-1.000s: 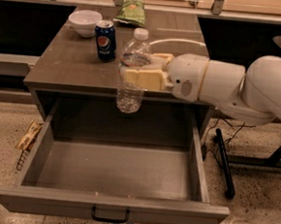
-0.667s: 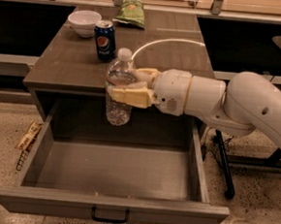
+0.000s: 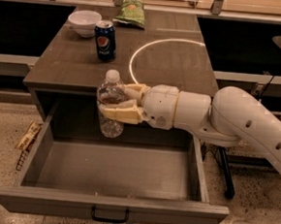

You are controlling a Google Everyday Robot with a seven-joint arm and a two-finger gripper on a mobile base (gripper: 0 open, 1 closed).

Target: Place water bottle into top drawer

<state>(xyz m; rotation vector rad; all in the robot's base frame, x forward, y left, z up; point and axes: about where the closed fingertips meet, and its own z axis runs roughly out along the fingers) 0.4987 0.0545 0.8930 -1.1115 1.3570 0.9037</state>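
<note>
Camera view: the gripper [image 3: 113, 102] reaches in from the right, level with the near edge of the cabinet top [image 3: 183, 68]. Its two fingers [image 3: 123, 115] are clamped on the middle of the water bottle [image 3: 111, 125]. The bottle is upright, cap up. Its lower half hangs over the far left part of the open drawer [image 3: 108, 207], below the top's edge. The drawer is pulled out toward the near side, its black handle [image 3: 109, 218] in front. On the top, far left, stand a Pepsi can [image 3: 105, 40] and a white bowl [image 3: 84, 22], with a green bag [image 3: 130, 12] beyond them.
</note>
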